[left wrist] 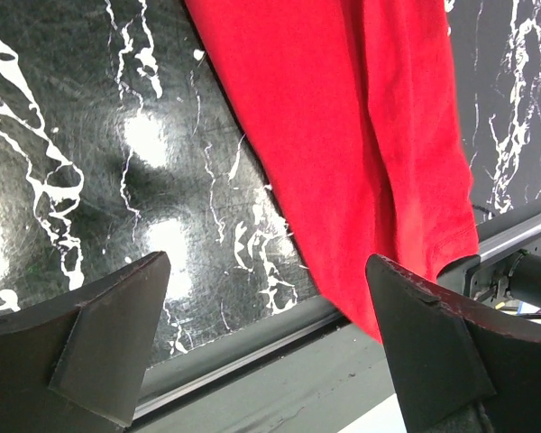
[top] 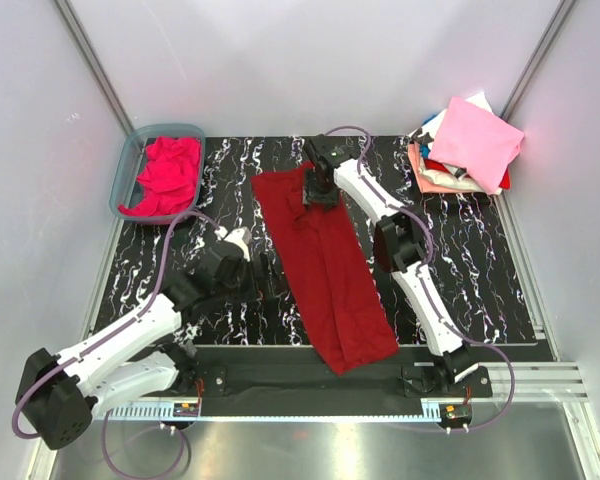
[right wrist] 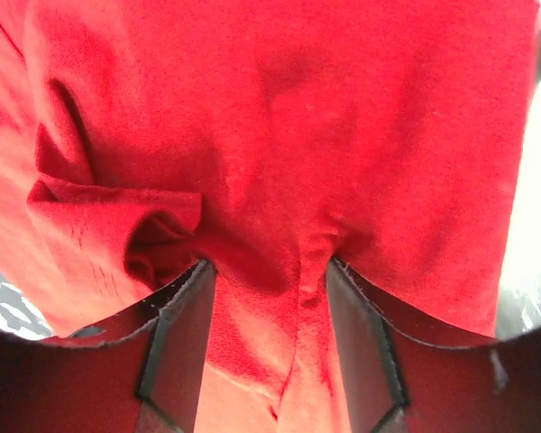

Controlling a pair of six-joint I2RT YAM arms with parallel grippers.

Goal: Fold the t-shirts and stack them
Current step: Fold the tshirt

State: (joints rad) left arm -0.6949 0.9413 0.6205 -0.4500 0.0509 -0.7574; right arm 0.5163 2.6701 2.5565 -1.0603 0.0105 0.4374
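right gripper (top: 318, 190) is pressed down on the far end of the dark crimson soft-cloth t-shirt (top: 325, 270), its jaws partly apart with a raised ridge of cloth between them; whether that ridge is truly clamped cannot be told. left gripper (top: 235, 240) is held wide and empty above the black white-veined marbled table (top: 460, 260), just beside the shirt's left edge, touching nothing.

several failures can be foreseen. if only the top layer has been caught, the lengthwise fold would likely be peeled open when the end is lifted. a loose pinch could let the cloth slide out partway through a fold. since the near end is pinned by nothing, the whole strip might be dragged rather than folded, and the crease skewed. the near hem lies at the table's front edge, over the rail, so a pull toward the arms could see it dropped off.

the shirt is seen as a long narrow strip, laid diagonally from far centre to the near edge, with a seam-like crease down its middle and small puckers by the right fingers (right wrist: 176, 352). a bright magenta-pink crumpled t-shirt (top: 168, 172) sits in the translucent blue-grey plastic tub (top: 120, 185) at far left. a stack of folded t-shirts topped by pale pink (top: 472, 140) is set at far right.
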